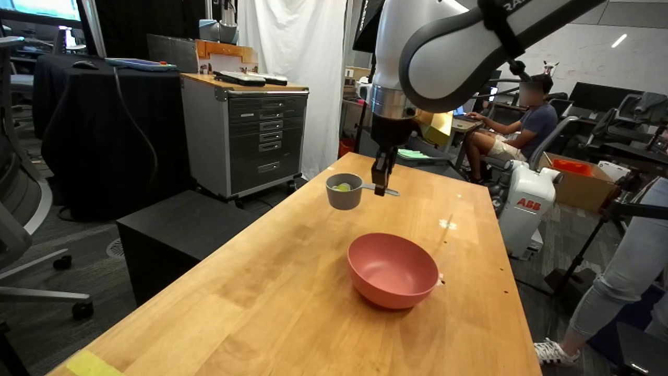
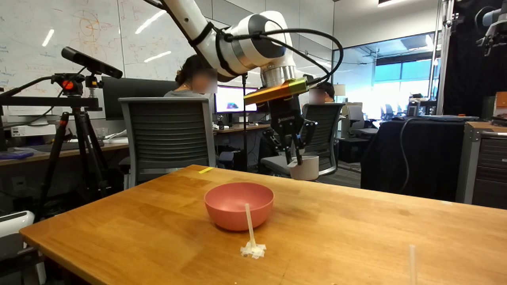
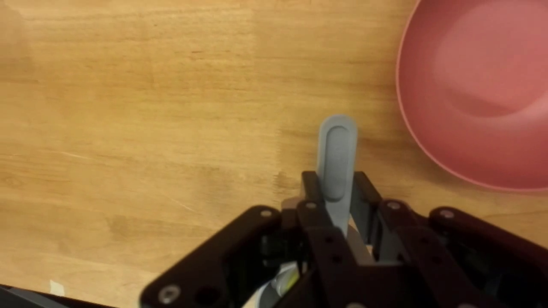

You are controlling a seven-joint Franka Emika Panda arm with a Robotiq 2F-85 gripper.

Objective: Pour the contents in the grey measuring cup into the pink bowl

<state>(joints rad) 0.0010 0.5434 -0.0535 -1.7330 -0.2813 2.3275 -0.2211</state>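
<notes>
My pincer (image 3: 337, 184) grips the grey measuring cup (image 1: 343, 199) by its handle (image 3: 338, 149); the pink bowl (image 1: 393, 271) lies off the handle's side.

One pincer (image 3: 337, 182) holds one grey measuring cup (image 1: 344, 200). To its side one pink bowl (image 1: 392, 270) stands on one table (image 1: 271, 292). The contents (image 1: 342, 187) seem at least two.

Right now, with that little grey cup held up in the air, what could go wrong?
The gripper holds the grey cup only by its handle, so it might twist and tip early. The cup is also off to one side of the pink bowl, not over it, so pouring now would likely spill the yellowish contents outside.
</notes>
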